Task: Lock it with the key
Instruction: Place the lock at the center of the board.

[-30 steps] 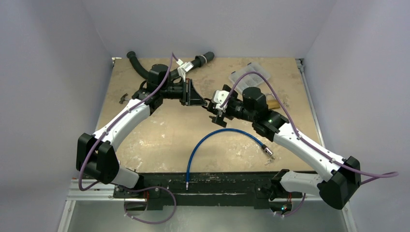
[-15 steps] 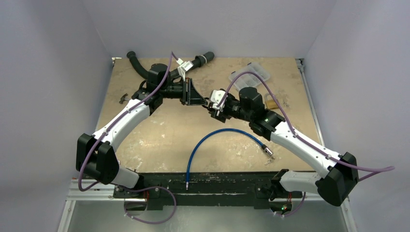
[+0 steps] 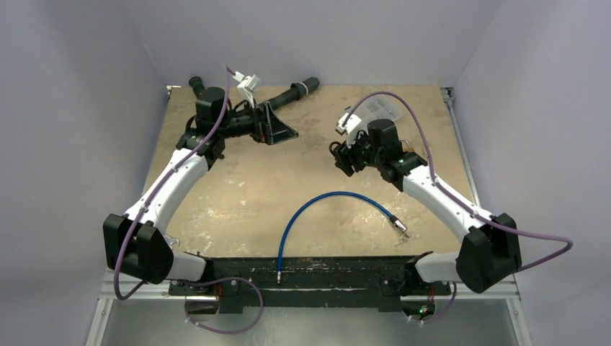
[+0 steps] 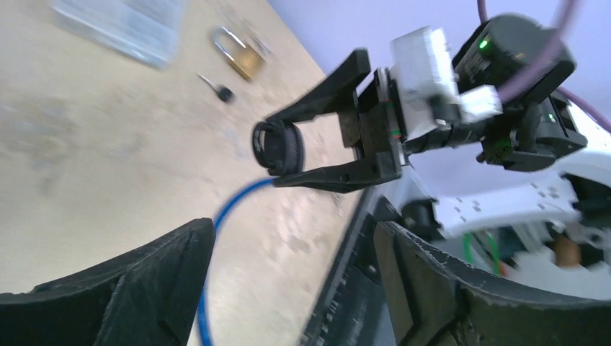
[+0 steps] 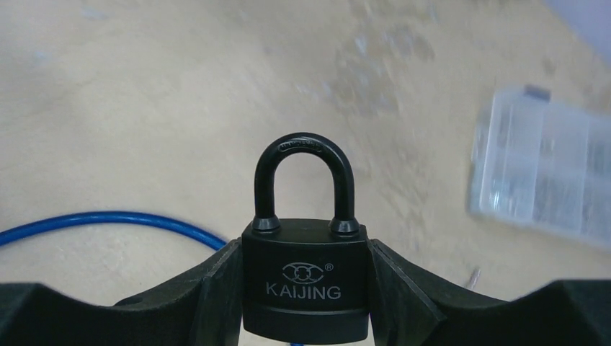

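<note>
My right gripper (image 5: 304,252) is shut on the body of a black padlock (image 5: 304,288) marked KAIJING, shackle closed and pointing away from the wrist. The left wrist view shows that same right gripper (image 4: 288,155) holding the padlock (image 4: 277,146) edge-on above the table. A small key (image 4: 218,89) with a black head lies flat on the table beside a brass padlock (image 4: 238,56). My left gripper (image 4: 292,238) is open and holds nothing. In the top view it (image 3: 277,126) hangs near the middle, a short gap to the left of the right gripper (image 3: 344,155).
A blue cable (image 3: 331,198) curves across the middle of the table toward the near edge. A black hose (image 3: 295,92) lies along the far edge behind the left arm. A clear plastic box (image 3: 375,108) sits at the far right behind the right arm.
The grippers were close together mid-table. The right one shut on the black padlock, the left one opened and drew back a little to the left, and the right arm swung right with the padlock.
</note>
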You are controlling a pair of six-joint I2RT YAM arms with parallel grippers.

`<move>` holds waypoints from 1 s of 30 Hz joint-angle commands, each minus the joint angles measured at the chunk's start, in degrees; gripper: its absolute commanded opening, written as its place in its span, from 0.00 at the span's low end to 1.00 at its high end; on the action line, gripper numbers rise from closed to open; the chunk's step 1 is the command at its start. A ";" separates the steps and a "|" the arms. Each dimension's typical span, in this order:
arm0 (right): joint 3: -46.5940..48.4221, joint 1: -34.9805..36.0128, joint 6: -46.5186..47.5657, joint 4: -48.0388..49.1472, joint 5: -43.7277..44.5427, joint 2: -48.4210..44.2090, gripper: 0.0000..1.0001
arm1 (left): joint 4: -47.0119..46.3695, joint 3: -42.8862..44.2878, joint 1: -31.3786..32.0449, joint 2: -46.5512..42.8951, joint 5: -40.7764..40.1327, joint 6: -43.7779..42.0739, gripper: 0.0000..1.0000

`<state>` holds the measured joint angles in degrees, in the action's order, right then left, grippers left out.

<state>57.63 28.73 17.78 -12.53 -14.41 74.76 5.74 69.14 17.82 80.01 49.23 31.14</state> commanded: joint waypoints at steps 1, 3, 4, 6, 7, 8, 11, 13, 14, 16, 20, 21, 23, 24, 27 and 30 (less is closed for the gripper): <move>4.90 -3.75 -8.98 -0.96 3.70 1.87 0.37 | -1.07 3.38 -1.14 -4.08 -9.03 -6.80 0.92; 6.46 -6.53 -13.59 -4.02 4.70 5.17 0.37 | -0.22 3.37 -1.21 -4.39 -11.33 -7.91 0.94; 7.24 -7.85 -15.57 -4.94 5.00 6.65 0.37 | 0.23 3.37 -1.21 -4.49 -11.79 -8.20 0.94; 8.40 -10.12 -17.26 -5.42 5.56 9.09 0.36 | 0.48 2.97 -1.21 -4.66 -11.95 -8.32 0.96; 8.69 -10.60 -19.10 -5.09 6.34 9.91 0.36 | 0.61 2.73 -1.21 -4.79 -11.94 -8.24 0.96; 9.18 -10.91 -19.79 -5.05 7.13 10.86 0.35 | 0.64 2.48 -1.27 -4.90 -11.98 -8.20 0.97; 11.48 -11.06 -22.01 -5.17 8.86 14.16 0.34 | 0.83 1.82 -1.26 -5.21 -12.28 -8.41 0.99; 12.66 -11.13 -23.39 -5.03 9.73 16.79 0.36 | 1.07 1.71 -1.22 -5.21 -12.69 -8.61 0.99; 13.13 -11.16 -23.81 -4.82 10.08 17.70 0.37 | 1.16 1.74 -1.28 -5.21 -12.67 -8.63 0.99; 14.11 -11.24 -24.53 -4.74 10.53 19.86 0.39 | 1.33 1.79 -1.30 -5.21 -12.88 -8.70 0.99; 15.85 -11.37 -26.64 -4.74 11.94 23.61 0.40 | 2.53 1.70 -1.30 -5.13 -13.53 -9.70 0.99; 15.99 -11.41 -26.84 -4.77 12.28 24.38 0.40 | 3.05 1.82 -1.34 -5.20 -14.07 -10.22 1.00; 16.16 -11.54 -27.01 -4.86 13.62 25.87 0.40 | 4.22 2.03 -1.30 -5.38 -15.00 -11.65 1.00; 16.31 -11.59 -27.01 -4.86 13.96 26.49 0.40 | 4.57 2.04 -1.30 -5.59 -15.48 -12.10 1.00; 16.77 -11.81 -27.37 -4.49 15.16 28.42 0.40 | 5.06 1.83 -1.30 -5.78 -15.75 -12.75 1.00; 17.69 -11.96 -27.53 -4.53 15.29 30.19 0.41 | 5.53 1.70 -1.30 -5.61 -15.75 -13.06 1.00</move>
<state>70.72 17.17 -8.16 -20.08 -0.93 104.79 11.07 70.39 16.56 76.18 34.26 20.25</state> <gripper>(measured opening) 0.616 0.995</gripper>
